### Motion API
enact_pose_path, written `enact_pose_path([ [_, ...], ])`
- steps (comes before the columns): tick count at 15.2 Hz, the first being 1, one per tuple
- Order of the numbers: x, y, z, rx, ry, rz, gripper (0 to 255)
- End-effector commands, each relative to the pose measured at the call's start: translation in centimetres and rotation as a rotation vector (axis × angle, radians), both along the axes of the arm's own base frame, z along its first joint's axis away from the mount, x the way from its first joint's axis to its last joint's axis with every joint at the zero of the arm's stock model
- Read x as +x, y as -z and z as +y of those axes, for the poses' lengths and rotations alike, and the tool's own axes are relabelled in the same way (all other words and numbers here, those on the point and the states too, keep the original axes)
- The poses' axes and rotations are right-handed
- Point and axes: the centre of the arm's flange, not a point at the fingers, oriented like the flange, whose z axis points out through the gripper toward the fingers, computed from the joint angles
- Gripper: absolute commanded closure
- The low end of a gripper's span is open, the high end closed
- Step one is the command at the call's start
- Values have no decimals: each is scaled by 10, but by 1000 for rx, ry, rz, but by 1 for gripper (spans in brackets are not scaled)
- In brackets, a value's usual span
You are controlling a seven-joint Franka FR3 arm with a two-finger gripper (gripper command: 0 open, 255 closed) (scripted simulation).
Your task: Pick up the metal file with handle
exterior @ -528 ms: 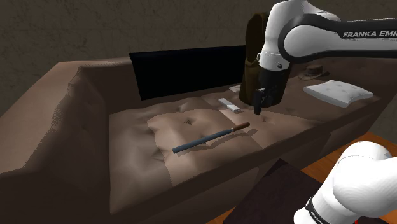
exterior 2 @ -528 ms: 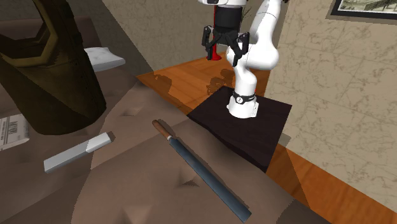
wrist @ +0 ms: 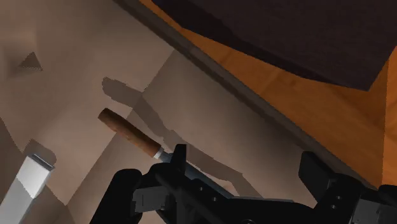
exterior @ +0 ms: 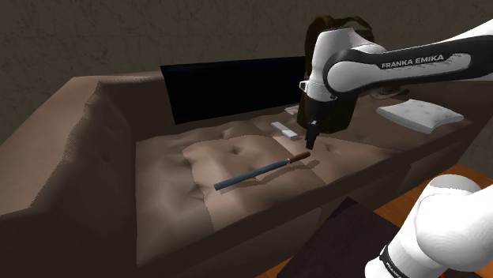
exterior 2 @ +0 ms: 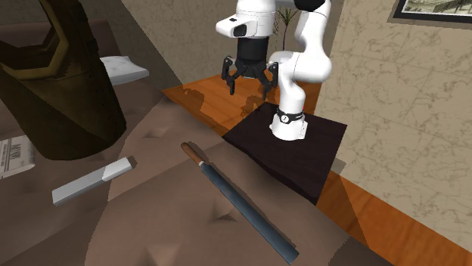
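Brown-handled file (exterior: 261,172): one, on sofa cushion (exterior: 174,182) | grey bar (exterior 2: 92,181): one | jaws: apart, holding nothing

White arm (exterior: 341,46) of rounded, glossy links with dark grey joints; 1 dark band carries white "FRANKA EMIKA" lettering (exterior: 413,63). All-black end effector (exterior 2: 247,85), 2 fingers. Black collar just above the stand (exterior 2: 302,162).

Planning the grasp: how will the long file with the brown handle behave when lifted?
The slim grey file with brown rounded handle lies straight, so probably stiff. Blade is most of its length, so gripped at the handle it would likely tip. The rounded handle may roll if nudged.
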Motion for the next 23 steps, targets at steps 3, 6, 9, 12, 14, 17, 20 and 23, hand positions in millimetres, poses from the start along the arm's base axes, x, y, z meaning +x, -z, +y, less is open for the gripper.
enact_pose_path([
  [3, 37, 37, -9, -2, -215, 1, 0],
  [6, 64, 65, -9, -2, -372, 4, 0],
  [9, 91, 92, -5, -2, -528, 7, 0],
  [12, 117, 120, 4, -3, -685, 10, 0],
  [14, 133, 139, 11, -3, -789, 12, 0],
  [17, 156, 167, 26, -4, -945, 14, 0],
  [20, 159, 182, 29, -4, -969, 15, 0],
  [23, 159, 198, 29, -4, -969, 15, 0],
])
